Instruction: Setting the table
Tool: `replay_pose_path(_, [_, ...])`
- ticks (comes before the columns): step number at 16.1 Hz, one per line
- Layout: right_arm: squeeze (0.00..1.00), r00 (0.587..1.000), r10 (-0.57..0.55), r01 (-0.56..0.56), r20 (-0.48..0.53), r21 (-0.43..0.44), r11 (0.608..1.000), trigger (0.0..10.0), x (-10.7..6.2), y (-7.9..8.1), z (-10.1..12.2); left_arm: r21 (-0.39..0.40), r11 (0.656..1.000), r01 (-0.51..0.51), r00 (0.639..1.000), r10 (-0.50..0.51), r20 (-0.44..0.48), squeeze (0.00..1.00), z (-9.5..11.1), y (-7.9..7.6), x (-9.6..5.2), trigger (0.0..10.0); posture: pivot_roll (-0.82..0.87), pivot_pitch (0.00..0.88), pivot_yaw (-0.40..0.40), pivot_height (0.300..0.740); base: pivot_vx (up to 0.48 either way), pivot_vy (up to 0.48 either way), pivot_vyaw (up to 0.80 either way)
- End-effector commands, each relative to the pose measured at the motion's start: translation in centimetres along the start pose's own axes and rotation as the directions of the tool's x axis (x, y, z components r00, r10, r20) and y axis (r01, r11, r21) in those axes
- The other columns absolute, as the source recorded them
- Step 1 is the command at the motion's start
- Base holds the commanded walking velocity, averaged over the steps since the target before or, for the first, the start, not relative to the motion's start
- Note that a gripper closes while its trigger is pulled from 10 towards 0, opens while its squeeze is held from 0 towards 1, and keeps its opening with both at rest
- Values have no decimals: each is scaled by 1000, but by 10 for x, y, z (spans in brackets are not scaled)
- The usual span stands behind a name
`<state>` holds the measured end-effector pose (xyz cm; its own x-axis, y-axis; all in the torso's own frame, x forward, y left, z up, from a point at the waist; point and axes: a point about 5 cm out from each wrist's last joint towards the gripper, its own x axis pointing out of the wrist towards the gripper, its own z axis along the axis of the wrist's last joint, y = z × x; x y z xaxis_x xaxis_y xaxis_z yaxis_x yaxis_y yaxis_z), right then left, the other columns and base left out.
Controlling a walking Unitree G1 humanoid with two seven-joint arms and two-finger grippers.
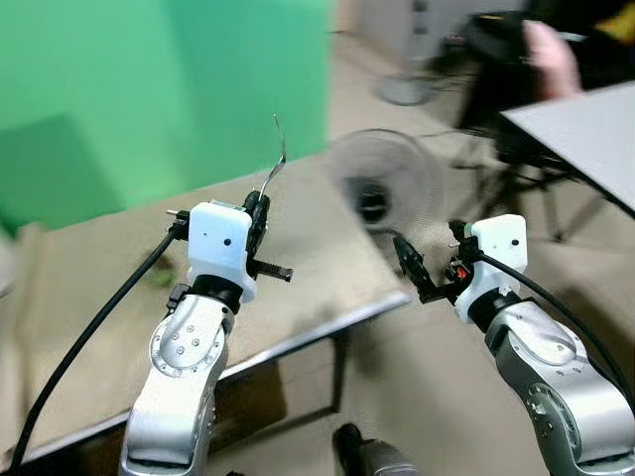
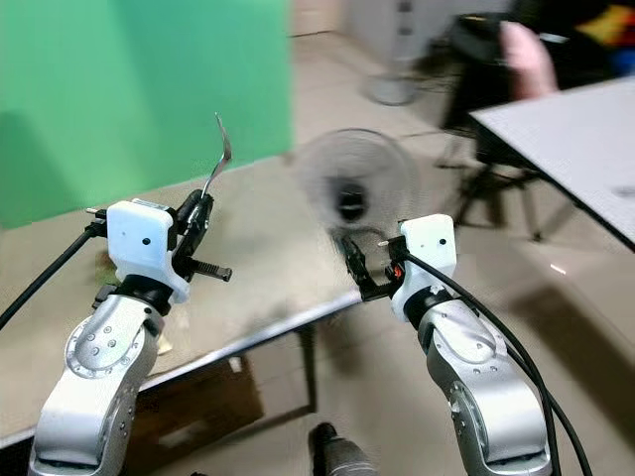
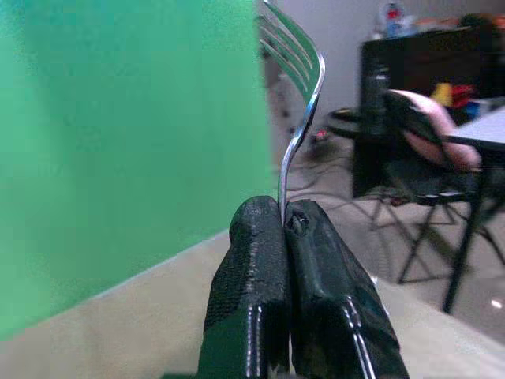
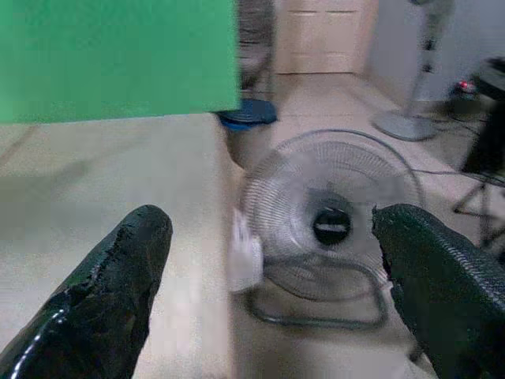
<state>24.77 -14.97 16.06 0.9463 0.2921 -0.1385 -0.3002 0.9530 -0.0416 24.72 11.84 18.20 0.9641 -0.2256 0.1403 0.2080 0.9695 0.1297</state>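
Observation:
A silver fork (image 1: pixel 277 157) stands upright, tines up, pinched by its handle in my left gripper (image 1: pixel 260 203), which is shut on it above the tan table (image 1: pixel 89 297). In the left wrist view the fork (image 3: pixel 296 95) rises from between the closed black fingers (image 3: pixel 252 292). My right gripper (image 1: pixel 412 266) hangs open just past the table's right edge, with nothing between its fingers (image 4: pixel 118 284).
A floor fan (image 1: pixel 377 193) stands on the floor just beyond the table's right corner. A green screen (image 1: pixel 149 89) backs the table. A grey table (image 1: pixel 585 129) and a chair with something pink on it are at the far right. A small greenish object (image 1: pixel 161 274) lies on the table.

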Motion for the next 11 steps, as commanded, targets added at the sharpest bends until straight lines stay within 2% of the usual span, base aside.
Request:
replay_pose_path(1, [0, 1000, -1, 1, 6, 0, 1000, 10000, 0, -1, 3, -6, 1000, 0, 1000, 0, 31, 0, 8, 0, -1, 10000, -110, 30, 46, 740, 0, 0, -800])
replay_pose_path(11, [0, 999, -32, 32, -8, -1, 999, 10000, 1, -4, 2, -14, 1000, -4, 1000, 4, 26, 0, 7, 1, -2, 10000, -114, 26, 46, 740, 0, 0, -800])
